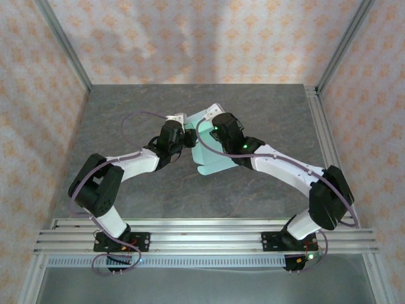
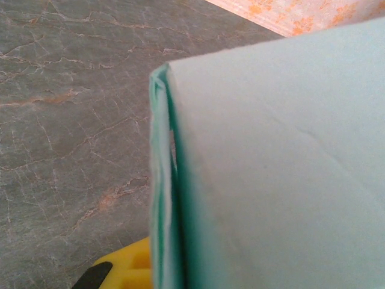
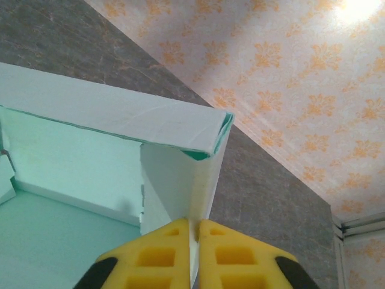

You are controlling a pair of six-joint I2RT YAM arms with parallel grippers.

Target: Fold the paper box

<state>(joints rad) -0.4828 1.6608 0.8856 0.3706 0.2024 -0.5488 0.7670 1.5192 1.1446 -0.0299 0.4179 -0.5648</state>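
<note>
Top view, box: the paper box (image 1: 210, 159), pale mint card and partly folded up, sits mid-table between the two wrists.
Top view, grippers: the left gripper (image 1: 187, 138) meets the box's left edge. The right gripper (image 1: 212, 120) reaches its far end.
Top view, room: the grey marbled table (image 1: 158, 190) spreads on every side of the box. The patterned walls (image 1: 190, 38) and the metal frame posts stand well apart from it.
Left wrist, box: a broad mint panel (image 2: 271, 168) stands close to the lens, with a doubled folded edge down its left side.
Left wrist, gripper: one yellow finger (image 2: 129, 271) lies against that folded edge, and the jaws are pressed together on the card.
Left wrist, room: bare table (image 2: 72, 120) lies to the left.
Right wrist, box: a folded top flap (image 3: 120, 114) runs across above an upright corner wall.
Right wrist, inside: the hollow opens to the left, showing its mint back wall and floor.
Right wrist, gripper: the yellow fingers (image 3: 156, 259) of the right gripper (image 3: 194, 247) pinch the corner wall's thin edge.
Right wrist, room: table and wall lie beyond the corner.
</note>
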